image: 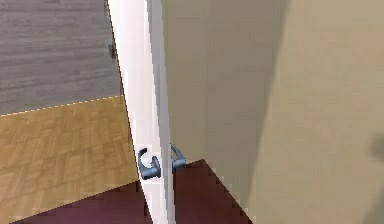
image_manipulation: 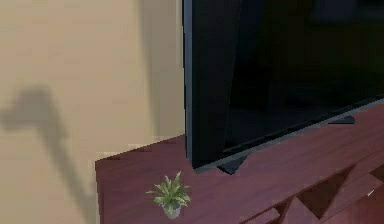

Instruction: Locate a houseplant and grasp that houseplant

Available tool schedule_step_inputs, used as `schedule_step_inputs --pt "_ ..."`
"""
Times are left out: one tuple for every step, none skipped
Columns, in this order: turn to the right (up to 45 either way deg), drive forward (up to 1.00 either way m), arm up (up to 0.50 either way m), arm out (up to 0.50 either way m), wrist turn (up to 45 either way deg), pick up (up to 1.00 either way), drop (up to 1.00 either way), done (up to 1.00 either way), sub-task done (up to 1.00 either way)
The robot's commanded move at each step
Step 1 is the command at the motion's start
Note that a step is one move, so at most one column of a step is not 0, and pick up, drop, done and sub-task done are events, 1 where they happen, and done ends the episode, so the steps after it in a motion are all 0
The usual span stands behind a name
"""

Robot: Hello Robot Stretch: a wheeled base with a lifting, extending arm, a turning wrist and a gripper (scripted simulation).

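Houseplant [image_manipulation: 170, 195]: small, green spiky leaves in a pale pot, upright on a dark wooden cabinet [image_manipulation: 125, 170], at the arm side view's bottom edge, left of middle. Television [image_manipulation: 285, 70]: large, black, on the same cabinet; its stand foot [image_manipulation: 232, 165] is near the plant but apart from it. Wall [image_manipulation: 70, 80]: beige, behind both. Door [image: 140, 90]: white, edge-on in the forward view, with a grey handle [image: 150, 162]; wooden floor [image: 60, 140] beyond. Gripper: state cannot be told. Step, judged: plant located, grasp not yet begun. Next move likely calls for a short drive to line the arm up, then lift and extension kept clear of the television.
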Motion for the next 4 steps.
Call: schedule_step_inputs --pt "0.0 0.0 0.5 0.0 0.0 0.0 0.0 0.0 0.0" --pt "0.0 0.0 0.34 0.0 0.0 0.0 0.0 0.0 0.0" --pt "0.0 0.0 0.0 0.08 0.0 0.0 0.0 0.0 0.0" --pt "0.0 0.0 0.0 0.0 45.0 0.0 0.0 0.0 0.0"
